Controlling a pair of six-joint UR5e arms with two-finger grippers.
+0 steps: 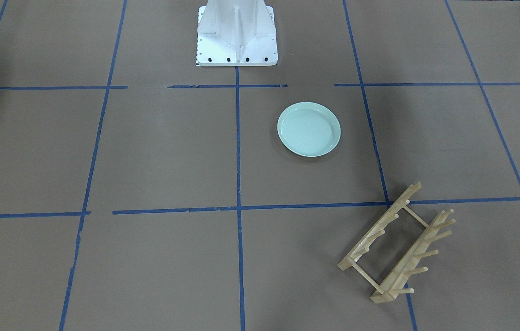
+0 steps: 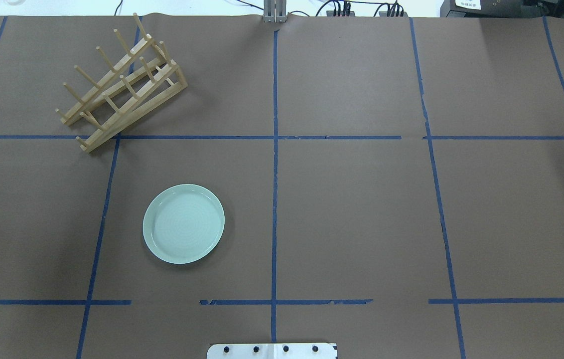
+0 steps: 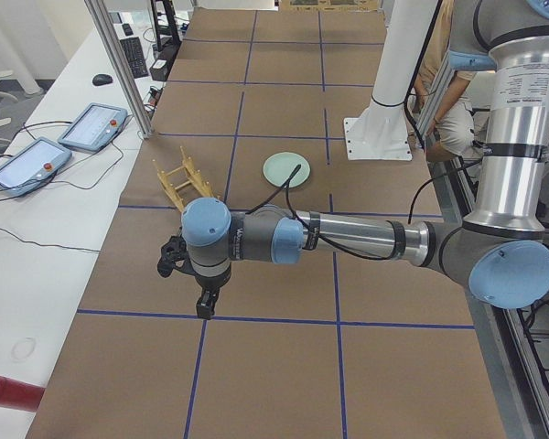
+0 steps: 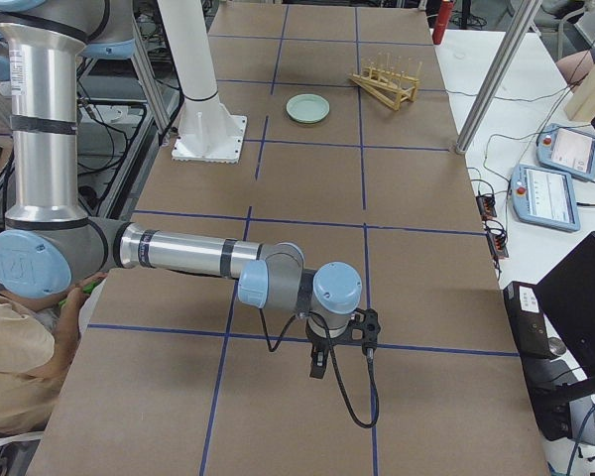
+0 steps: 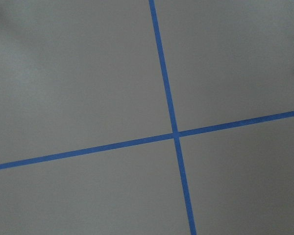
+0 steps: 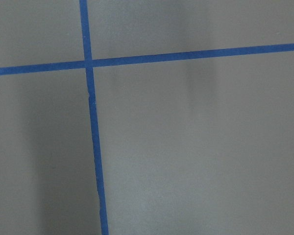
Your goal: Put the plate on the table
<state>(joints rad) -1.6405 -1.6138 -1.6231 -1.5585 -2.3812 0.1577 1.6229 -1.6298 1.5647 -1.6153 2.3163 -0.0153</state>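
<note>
The pale mint-green plate [image 1: 309, 129] lies flat and upright on the brown table [image 1: 159, 151], in the square on the robot's left of the centre line. It also shows in the overhead view [image 2: 183, 223] and small in both side views [image 3: 285, 169] [image 4: 307, 108]. No gripper is near it. My left gripper [image 3: 204, 309] hangs over the table far out at the left end. My right gripper [image 4: 317, 369] hangs over the far right end. I cannot tell whether either is open or shut. Both wrist views show only brown paper and blue tape lines.
A light wooden peg rack [image 2: 122, 85] stands empty at the far left of the table, apart from the plate; it also shows in the front view [image 1: 398, 243]. The white robot pedestal [image 1: 237, 32] stands at the near middle edge. Teach pendants [image 3: 46, 151] lie on a side bench.
</note>
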